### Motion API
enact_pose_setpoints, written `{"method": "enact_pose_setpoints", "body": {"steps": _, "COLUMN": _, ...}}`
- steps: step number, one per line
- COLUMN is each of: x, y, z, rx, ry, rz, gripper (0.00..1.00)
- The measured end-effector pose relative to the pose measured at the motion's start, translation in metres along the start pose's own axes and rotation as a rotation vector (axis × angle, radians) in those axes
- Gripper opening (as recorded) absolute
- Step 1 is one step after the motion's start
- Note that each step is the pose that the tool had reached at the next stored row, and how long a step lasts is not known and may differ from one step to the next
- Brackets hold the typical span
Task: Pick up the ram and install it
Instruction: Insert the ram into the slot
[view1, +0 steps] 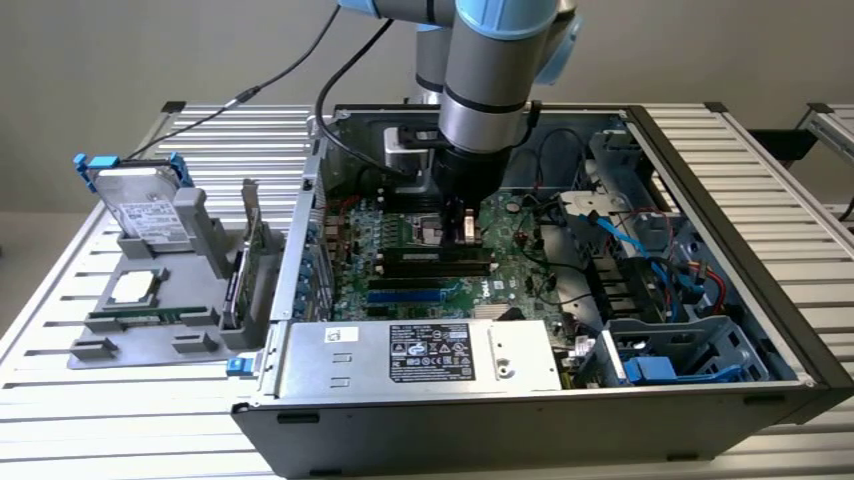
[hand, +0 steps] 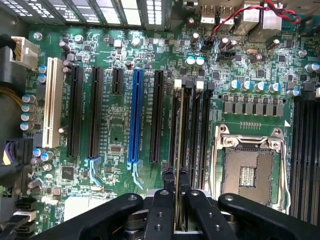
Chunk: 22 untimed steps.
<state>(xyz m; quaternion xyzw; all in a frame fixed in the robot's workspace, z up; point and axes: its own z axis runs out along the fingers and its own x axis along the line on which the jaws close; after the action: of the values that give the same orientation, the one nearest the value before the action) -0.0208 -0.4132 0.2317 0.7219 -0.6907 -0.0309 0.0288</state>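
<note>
ram (hand: 179, 150): thin stick, edge-on, over black memory slots (hand: 204, 135)
hand (hand: 176, 176): narrow, clamped on ram
bench (view1: 134, 420): slatted metal, bearing open computer case (view1: 534, 435)

- The case (view1: 534, 430) is open on top, so you can reach down to the board (hand: 115, 125).
- Your hand (hand: 176, 176) with the ram (hand: 178, 130) is low among black slots (hand: 202, 130), the metal socket (hand: 247, 170) just beside.
- Blue cables (view1: 638, 240) and a grey power box (view1: 534, 355) crowd the edges.
</note>
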Motion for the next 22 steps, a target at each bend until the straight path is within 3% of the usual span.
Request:
{"method": "enact_pose_setpoints", "body": {"steps": 5, "x": 0.0003, "y": 0.0, "z": 0.0006, "rx": 0.0, "ry": 0.0011, "rz": -0.005, "gripper": 0.14}}
{"method": "enact_pose_setpoints", "body": {"steps": 12, "x": 0.0003, "y": 0.0006, "z": 0.0031, "rx": -0.0004, "ry": 0.0081, "rz": -0.012, "gripper": 0.14}}
{"method": "enact_pose_setpoints", "body": {"steps": 22, "x": 0.0002, "y": 0.0013, "z": 0.0062, "rx": -0.0005, "ry": 0.01, "rz": -0.015, "gripper": 0.14}}
